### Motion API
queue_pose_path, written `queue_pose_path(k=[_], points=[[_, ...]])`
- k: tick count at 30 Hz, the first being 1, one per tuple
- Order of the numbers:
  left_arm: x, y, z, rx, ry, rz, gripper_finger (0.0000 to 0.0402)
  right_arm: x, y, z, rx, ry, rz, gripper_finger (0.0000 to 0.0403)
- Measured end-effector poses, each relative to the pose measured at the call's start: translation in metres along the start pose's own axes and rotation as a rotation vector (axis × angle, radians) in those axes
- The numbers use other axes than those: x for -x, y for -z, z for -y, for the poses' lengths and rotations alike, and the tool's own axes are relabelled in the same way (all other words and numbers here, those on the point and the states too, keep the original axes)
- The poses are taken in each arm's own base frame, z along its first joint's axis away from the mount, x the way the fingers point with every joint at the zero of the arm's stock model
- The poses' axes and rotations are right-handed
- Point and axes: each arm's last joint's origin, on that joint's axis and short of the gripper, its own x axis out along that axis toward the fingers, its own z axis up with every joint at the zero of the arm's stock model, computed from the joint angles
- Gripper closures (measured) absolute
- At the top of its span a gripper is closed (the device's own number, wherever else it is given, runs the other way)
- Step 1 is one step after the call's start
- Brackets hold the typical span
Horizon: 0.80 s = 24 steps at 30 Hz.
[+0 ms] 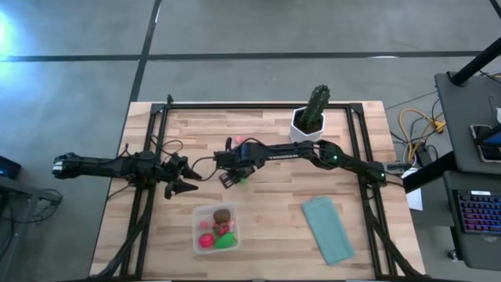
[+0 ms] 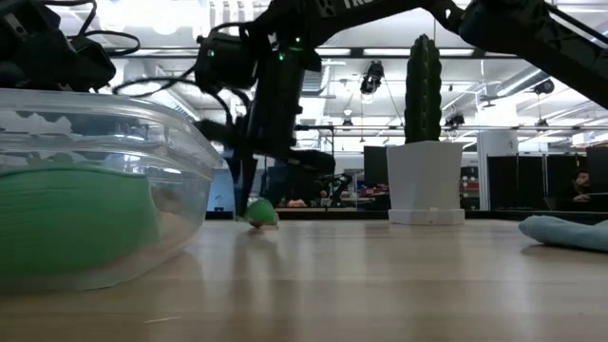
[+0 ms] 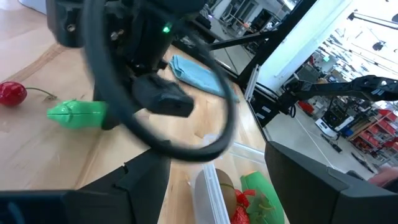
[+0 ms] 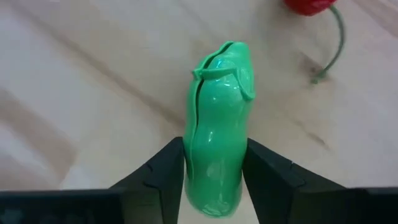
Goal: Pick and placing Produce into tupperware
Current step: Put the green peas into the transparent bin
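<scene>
Long green plastic pea pod point(image 4: 217, 149) lies on the wooden table point(image 1: 266, 219) at centre, pinched between right gripper point(image 4: 214, 180) fingers point(image 4: 163, 177). Red cherry point(image 4: 311, 6) just beyond it. Clear plastic tupperware point(image 1: 215, 228), near side, holds other produce. Left gripper point(image 1: 184, 178) waits at left, fingers spread.

I note a glossy bright green pea pod point(image 4: 217, 149) between dark grey fingers point(image 4: 158, 180); a red cherry point(image 3: 12, 93) with green stem. Clear tupperware point(image 1: 197, 235) holds green, pink, red, brown pieces. Teal cloth point(image 1: 327, 229); pale striped wood table point(image 1: 274, 211).
</scene>
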Motion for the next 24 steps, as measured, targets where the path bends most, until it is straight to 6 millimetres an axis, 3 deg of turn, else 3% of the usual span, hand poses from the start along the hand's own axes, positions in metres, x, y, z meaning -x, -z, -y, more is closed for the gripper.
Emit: queue_pose_path(k=[6, 15, 19, 24], points=[[0.000, 0.000, 0.000, 0.000, 0.000, 0.000, 0.0155, 0.029, 0.009, -0.018, 0.091, -0.107, -0.082, 0.0255], [0.000, 0.000, 0.000, 0.000, 0.000, -0.001, 0.0155, 0.080, 0.053, -0.056, 0.361, -0.421, -0.163, 0.0255], [0.000, 0.000, 0.000, 0.000, 0.000, -0.001, 0.0155, 0.086, 0.060, -0.075, 0.402, -0.586, -0.138, 0.0255], [0.000, 0.000, 0.000, 0.000, 0.000, -0.001, 0.0155, 0.069, 0.053, -0.086, 0.318, -0.665, -0.123, 0.0255]])
